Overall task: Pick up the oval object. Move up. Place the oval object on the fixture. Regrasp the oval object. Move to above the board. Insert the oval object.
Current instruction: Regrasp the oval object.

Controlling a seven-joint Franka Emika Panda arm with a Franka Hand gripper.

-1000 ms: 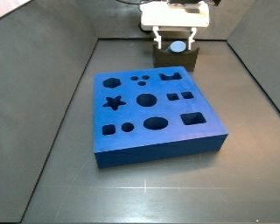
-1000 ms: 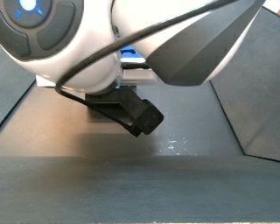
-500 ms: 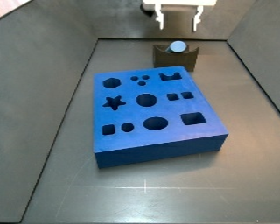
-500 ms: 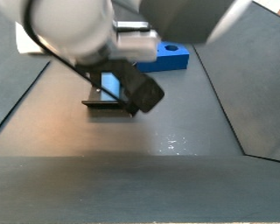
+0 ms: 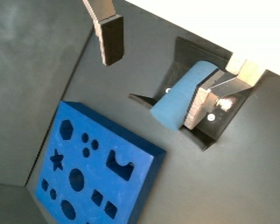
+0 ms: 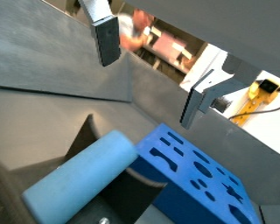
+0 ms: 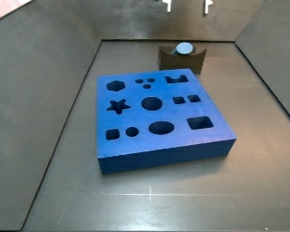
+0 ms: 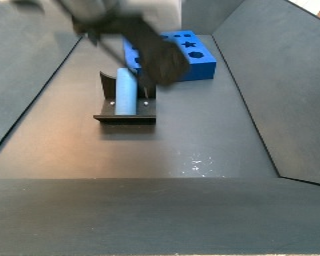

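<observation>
- The board (image 7: 162, 120) fills the middle of a side view, flat on the dark surface (image 7: 159, 199).
- Behind it, at upper centre, the fixture (image 7: 181, 62) carries the oval object (image 7: 184, 49) in its notch.
- At the top edge, the hand (image 7: 188, 5) hangs above, fingers spread wide and empty, well apart from the peg.

Dark grey floor (image 7: 62, 172) carries the board (image 7: 159, 113) at frame centre and the fixture (image 7: 181, 61) at upper centre, just behind the board, apart from it. Gripper (image 7: 188, 4) at top edge, above the fixture, jaws spread, empty.
</observation>
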